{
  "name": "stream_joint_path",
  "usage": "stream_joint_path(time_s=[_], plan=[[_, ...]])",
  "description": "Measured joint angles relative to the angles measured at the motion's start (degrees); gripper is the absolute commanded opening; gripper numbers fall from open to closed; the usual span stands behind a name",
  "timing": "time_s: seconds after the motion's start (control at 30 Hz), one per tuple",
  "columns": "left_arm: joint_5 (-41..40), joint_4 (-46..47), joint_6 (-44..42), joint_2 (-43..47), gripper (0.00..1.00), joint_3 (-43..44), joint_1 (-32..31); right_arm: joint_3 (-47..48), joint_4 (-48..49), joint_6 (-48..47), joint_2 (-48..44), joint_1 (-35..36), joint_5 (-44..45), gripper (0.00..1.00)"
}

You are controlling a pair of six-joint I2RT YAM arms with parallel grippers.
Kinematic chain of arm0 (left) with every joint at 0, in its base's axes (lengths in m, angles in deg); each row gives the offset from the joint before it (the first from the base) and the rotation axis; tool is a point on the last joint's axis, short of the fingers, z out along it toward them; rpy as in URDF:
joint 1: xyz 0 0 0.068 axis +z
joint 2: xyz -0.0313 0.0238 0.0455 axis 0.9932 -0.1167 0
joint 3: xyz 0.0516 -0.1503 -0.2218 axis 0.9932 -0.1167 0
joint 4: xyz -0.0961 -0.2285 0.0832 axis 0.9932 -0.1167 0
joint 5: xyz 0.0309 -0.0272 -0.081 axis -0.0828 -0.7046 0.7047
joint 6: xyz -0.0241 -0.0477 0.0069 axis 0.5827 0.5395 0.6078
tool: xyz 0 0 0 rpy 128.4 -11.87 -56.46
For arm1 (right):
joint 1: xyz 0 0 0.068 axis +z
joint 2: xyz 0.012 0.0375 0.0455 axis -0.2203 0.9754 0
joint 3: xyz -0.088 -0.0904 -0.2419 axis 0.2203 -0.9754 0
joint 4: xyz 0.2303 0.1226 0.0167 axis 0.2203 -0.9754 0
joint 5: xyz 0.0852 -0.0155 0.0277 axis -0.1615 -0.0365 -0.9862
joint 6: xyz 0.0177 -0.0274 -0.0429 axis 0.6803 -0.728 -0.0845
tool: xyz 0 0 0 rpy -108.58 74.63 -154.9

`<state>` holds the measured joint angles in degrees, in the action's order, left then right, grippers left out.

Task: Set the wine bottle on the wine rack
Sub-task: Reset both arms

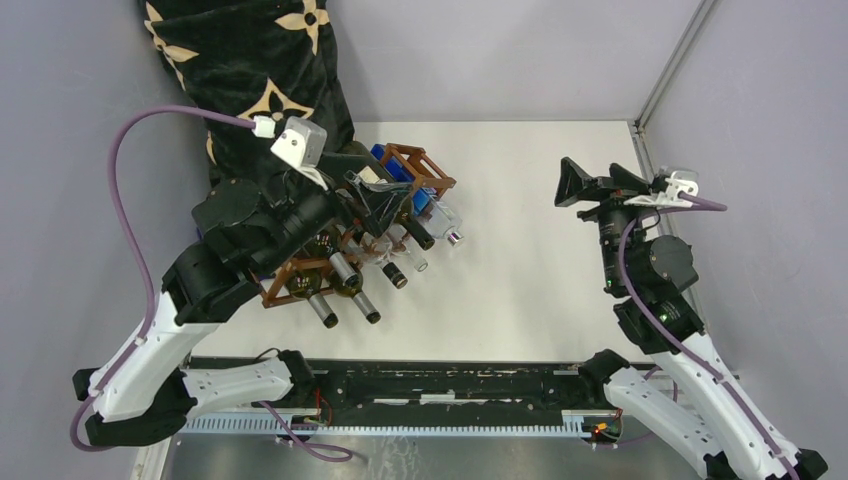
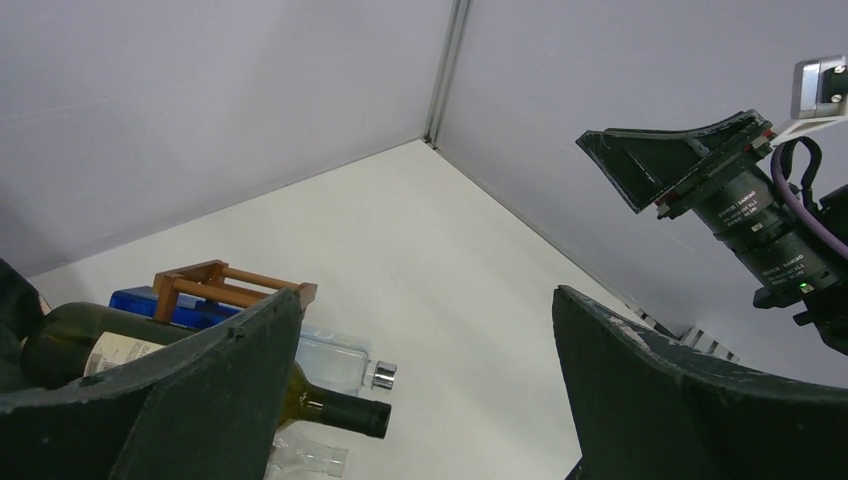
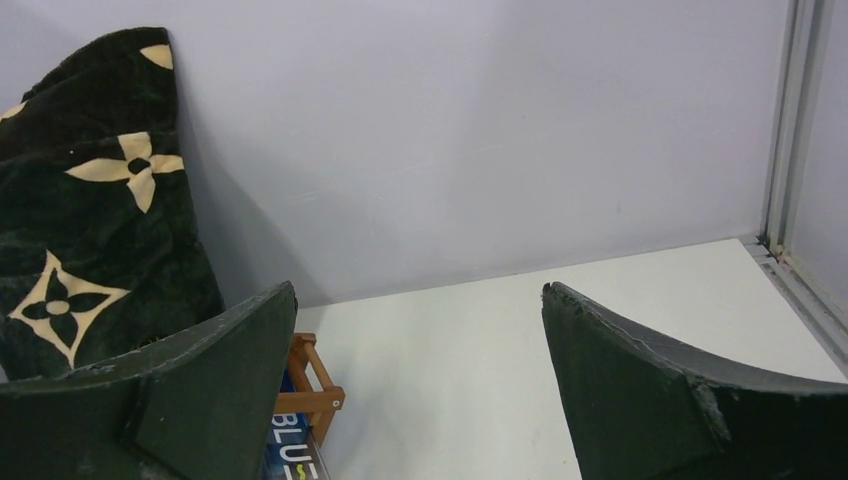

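Green wine bottle (image 2: 75, 335), behind left fingers (image 2: 200, 400)

left arm (image 1: 250, 225) covers most of the wine rack (image 1: 412, 153); patterned cloth (image 1: 250, 60) cut off above

Lab enclosure: grey panel walls (image 1: 500, 60)

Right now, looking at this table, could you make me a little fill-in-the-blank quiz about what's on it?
1. The reddish-brown wooden wine rack sits on the robot's ___ side of the white table.
2. The right gripper, jaws apart, holds ___.
3. Cream flowers decorate the ___ plush cloth at the back.
Missing words: left, nothing, black.
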<state>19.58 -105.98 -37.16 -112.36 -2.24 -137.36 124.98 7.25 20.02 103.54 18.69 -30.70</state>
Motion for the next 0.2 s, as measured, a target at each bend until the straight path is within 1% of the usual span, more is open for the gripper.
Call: stream_joint_path(time_s=[0.2], plan=[[-0.4,-0.4,0.0,1.2,1.0,0.0,0.0,0.0,0.0,-0.6,0.5,0.0,0.0,0.98]])
